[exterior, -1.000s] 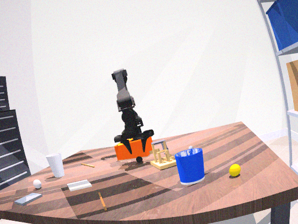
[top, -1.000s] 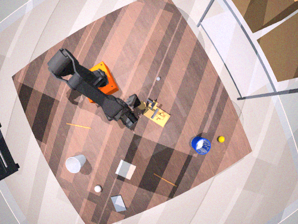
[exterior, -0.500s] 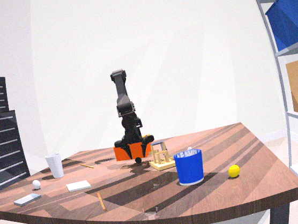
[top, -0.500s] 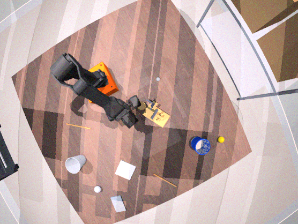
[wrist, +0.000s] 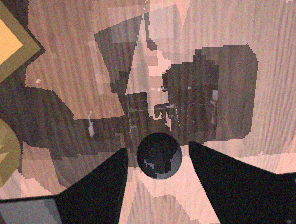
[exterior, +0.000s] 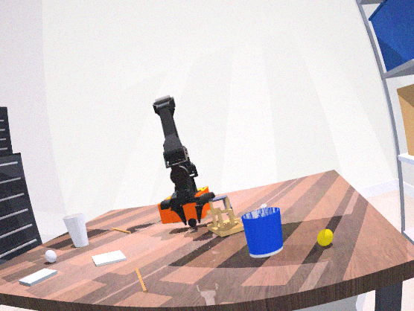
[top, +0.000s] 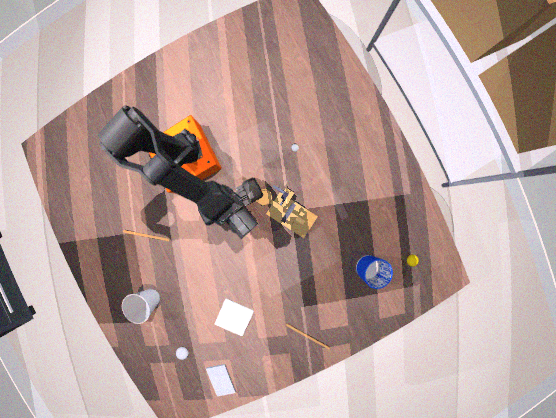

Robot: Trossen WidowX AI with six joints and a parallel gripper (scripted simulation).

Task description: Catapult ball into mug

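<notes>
The black ball (exterior: pixel 192 222) (wrist: pixel 159 156) lies on the table between the gripper's fingertips; the arm hides it in the top view. My gripper (exterior: pixel 191 219) (wrist: pixel 158 150) is part-way open and low over the table, its fingers pointing down. A small gap shows on each side of the ball in the wrist view, so the fingers do not grip it. The wooden catapult (top: pixel 306 222) (exterior: pixel 223 232) stands just beside the gripper; its base corner (wrist: pixel 31 49) and round cup (wrist: pixel 7 152) show at the left of the wrist view. The blue mug (top: pixel 367 265) (exterior: pixel 264 236) stands upright beyond the catapult.
A yellow ball (top: pixel 412 260) (exterior: pixel 325 237) lies beside the mug. A white cup (top: pixel 151 298) (exterior: pixel 77 231), a white ball (top: pixel 182 353) (exterior: pixel 51 256), two flat tiles (top: pixel 234 317) (top: pixel 220 380) and two thin sticks (top: pixel 146 235) (top: pixel 308 336) lie elsewhere. A small pale ball (top: pixel 295 147) lies behind the catapult.
</notes>
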